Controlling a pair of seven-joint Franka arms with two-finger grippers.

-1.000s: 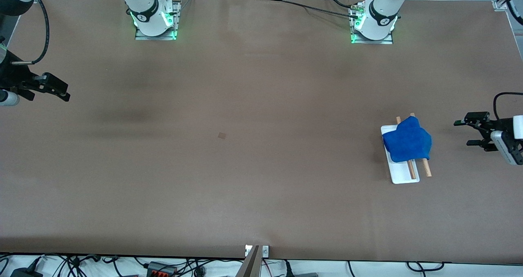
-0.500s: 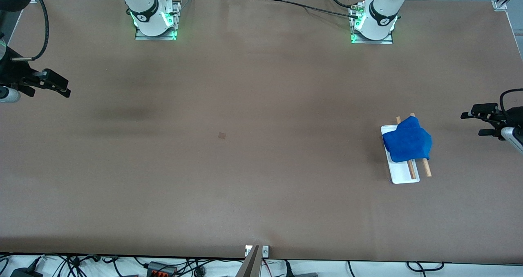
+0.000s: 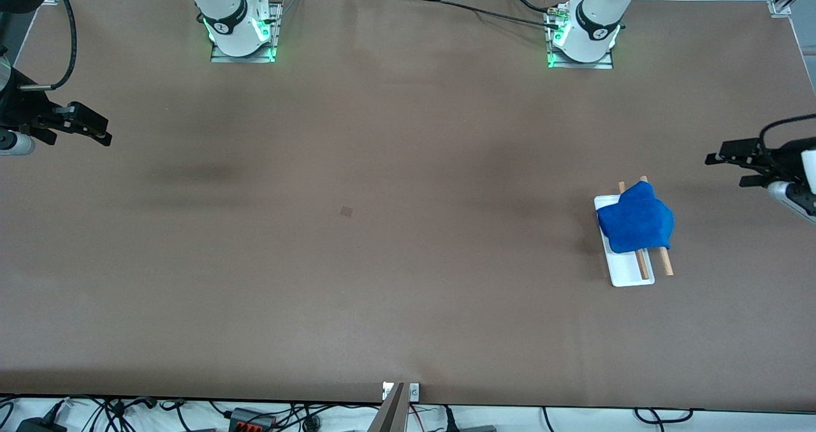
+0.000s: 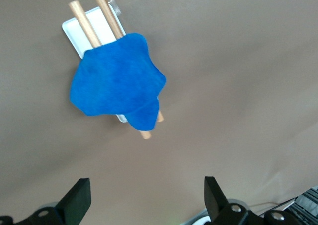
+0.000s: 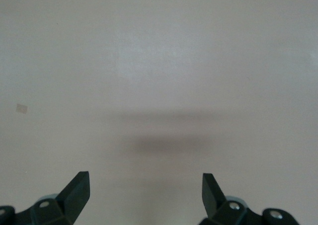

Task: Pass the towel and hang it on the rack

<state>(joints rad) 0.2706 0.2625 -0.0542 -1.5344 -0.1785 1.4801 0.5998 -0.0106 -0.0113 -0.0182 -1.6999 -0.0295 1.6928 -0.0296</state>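
Front view, left gripper (image 3: 723, 164): shifted up the frame since a second ago, fingers wide apart, empty.
Right gripper (image 3: 95, 132): barely moved, spread wide, empty.
Towel (image 3: 636, 223): unchanged, draped over rack (image 3: 628, 273).

Both hands hang spread wide and empty: left hand (image 3: 733, 164), right hand (image 3: 89, 129).

The blue towel (image 3: 636, 225) lies draped over the rack (image 3: 628, 273), covering most of its two wooden rods, whose ends poke out at both sides of the cloth. The rack sits on the brown table (image 3: 382, 260) toward the left arm's end. The left gripper (image 3: 733, 162) hangs in the air near that end, empty, fingers apart. The right gripper (image 3: 95, 132) hovers at the right arm's end, also spread and empty
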